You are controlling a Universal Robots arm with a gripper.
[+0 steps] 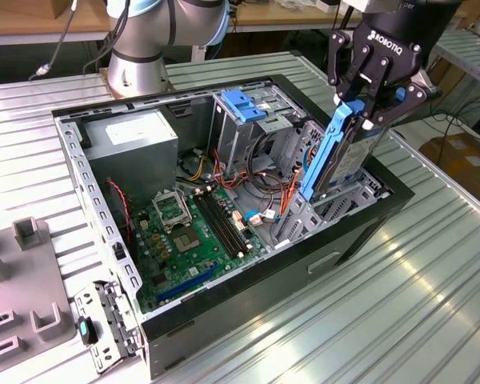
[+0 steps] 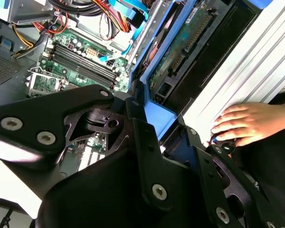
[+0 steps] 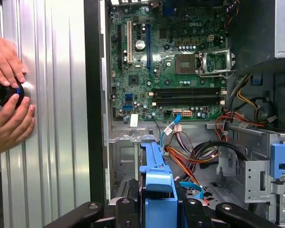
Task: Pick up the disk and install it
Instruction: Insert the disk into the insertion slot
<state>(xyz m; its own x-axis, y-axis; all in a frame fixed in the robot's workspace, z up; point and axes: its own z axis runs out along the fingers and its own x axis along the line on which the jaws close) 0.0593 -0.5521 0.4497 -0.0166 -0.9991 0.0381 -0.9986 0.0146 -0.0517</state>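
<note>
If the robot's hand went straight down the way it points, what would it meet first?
Probably the drive bay in the open computer case: the hand, shut on the upright disk, points down into it. How deep the disk sits is unclear.

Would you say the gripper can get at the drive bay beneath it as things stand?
Probably yes: the gripper, shut on the disk, hangs right above the drive bay; the orange cables lie beside it, not across.
</note>
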